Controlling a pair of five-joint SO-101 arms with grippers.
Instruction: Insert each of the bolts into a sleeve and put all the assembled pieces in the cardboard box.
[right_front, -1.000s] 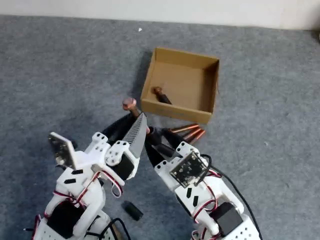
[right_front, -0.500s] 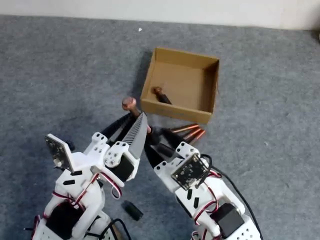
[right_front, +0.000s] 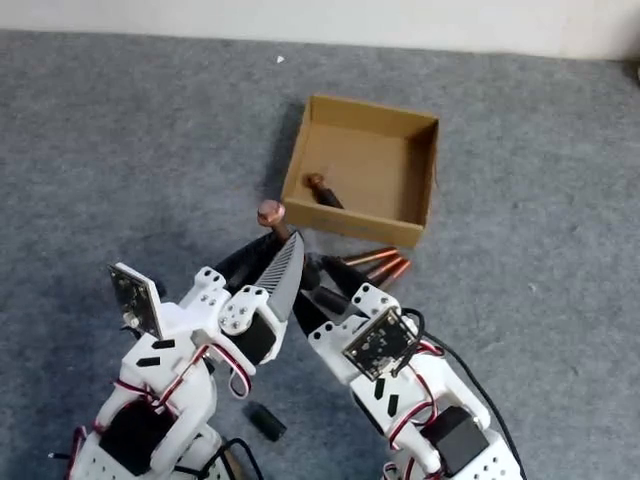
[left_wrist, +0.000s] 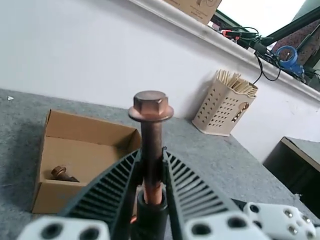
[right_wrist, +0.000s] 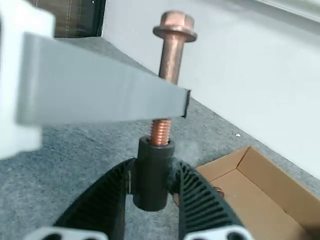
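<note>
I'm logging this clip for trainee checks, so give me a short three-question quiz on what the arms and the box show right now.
1. True or false: the cardboard box is empty.
2. The right gripper grips: A) a sleeve B) the box's rim C) nothing.
3. Fill in: the left gripper is shut on a ___.
Key: 1 false, one assembled piece lies inside; 2 A; 3 bolt.

Grey felt-like surface (right_front: 120, 150) fills most of the frame, a white wall (right_front: 400, 15) running along the top edge, a beige perforated holder (left_wrist: 225, 110) of sticks standing against it.
</note>
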